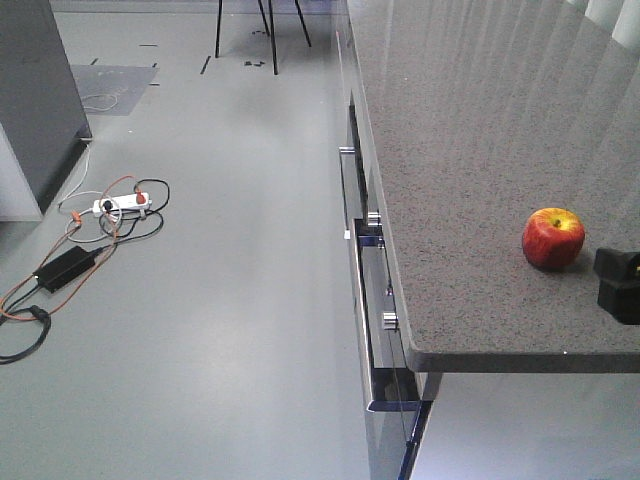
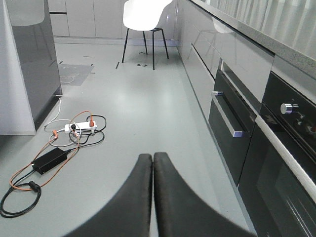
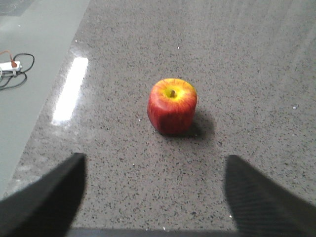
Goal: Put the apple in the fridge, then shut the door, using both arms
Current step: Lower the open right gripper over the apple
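Counter (image 1: 470, 120) bare but for the apple (image 3: 172, 106); the grasp is not yet made.
Right gripper (image 3: 155, 159) is spread wide. The apple stands stem up at its 12 o'clock, apart from both fingers (image 3: 49, 197). Drive straight ahead, centre the fruit, then close at its widest girth, since round skin may slip. Left gripper (image 2: 152, 157) is pinched closed and empty over the floor (image 2: 148, 98). Fridge (image 1: 30, 100) is at 10 o'clock in the front view.

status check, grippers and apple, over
Left gripper shut, empty. Right gripper open, short of apple. Apple upright on counter, nothing between them.
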Motion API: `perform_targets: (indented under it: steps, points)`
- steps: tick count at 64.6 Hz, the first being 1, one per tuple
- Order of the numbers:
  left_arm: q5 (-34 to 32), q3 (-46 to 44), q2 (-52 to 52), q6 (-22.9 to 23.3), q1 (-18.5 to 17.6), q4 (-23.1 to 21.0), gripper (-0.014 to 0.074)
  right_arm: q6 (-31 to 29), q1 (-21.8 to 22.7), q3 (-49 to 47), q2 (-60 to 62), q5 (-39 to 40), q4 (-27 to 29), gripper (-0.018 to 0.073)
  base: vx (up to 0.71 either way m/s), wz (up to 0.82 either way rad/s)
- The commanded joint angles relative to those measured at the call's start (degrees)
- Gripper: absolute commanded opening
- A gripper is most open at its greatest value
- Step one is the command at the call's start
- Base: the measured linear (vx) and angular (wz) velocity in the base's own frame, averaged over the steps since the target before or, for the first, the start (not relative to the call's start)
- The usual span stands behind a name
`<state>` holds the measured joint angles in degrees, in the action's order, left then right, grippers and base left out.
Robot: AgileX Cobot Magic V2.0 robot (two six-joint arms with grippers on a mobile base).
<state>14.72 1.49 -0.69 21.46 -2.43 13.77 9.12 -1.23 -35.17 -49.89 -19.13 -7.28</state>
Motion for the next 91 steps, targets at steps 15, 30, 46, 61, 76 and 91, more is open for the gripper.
perform_targets:
  steps: [15,30,46,61,76,91]
  points:
    - [-3.69,1.21,-0.81,0.39,-0.31,0.17,-0.0005,-0.07,0.36,-2.11,-0.03,2.09,0.74,0.0714,0.0,0.0]
    - [-3.69,1.21,-0.81,0.39,-0.31,0.17,-0.0005,-0.69,0.43,-3.93,-2.71,1.0,-0.56,0.067,0.0,0.0]
    - [-3.69,1.21,-0.81,0.39,-0.31,0.17,-0.0005,-0.69,0.43,-17.5,-12.66,-5.47,-2.15,0.0643,0.0,0.0]
    - [-3.69,1.21,-0.81,0.39,-0.31,0.17,-0.0005,-0.69,0.52,-30.98,-22.9,-10.86,-3.06,0.063,0.0,0.0]
    - [-3.69,1.21,-0.81,0.39,-0.31,0.17,-0.0005,-0.5,0.52,-38.72,-31.75,-13.62,-3.0,0.0617,0.0,0.0]
    - [-3.69,1.21,-0.81,0.39,-0.31,0.17,-0.0005,-0.43,0.52,-42.91,-39.98,-13.9,-3.0,0.0611,0.0,0.0]
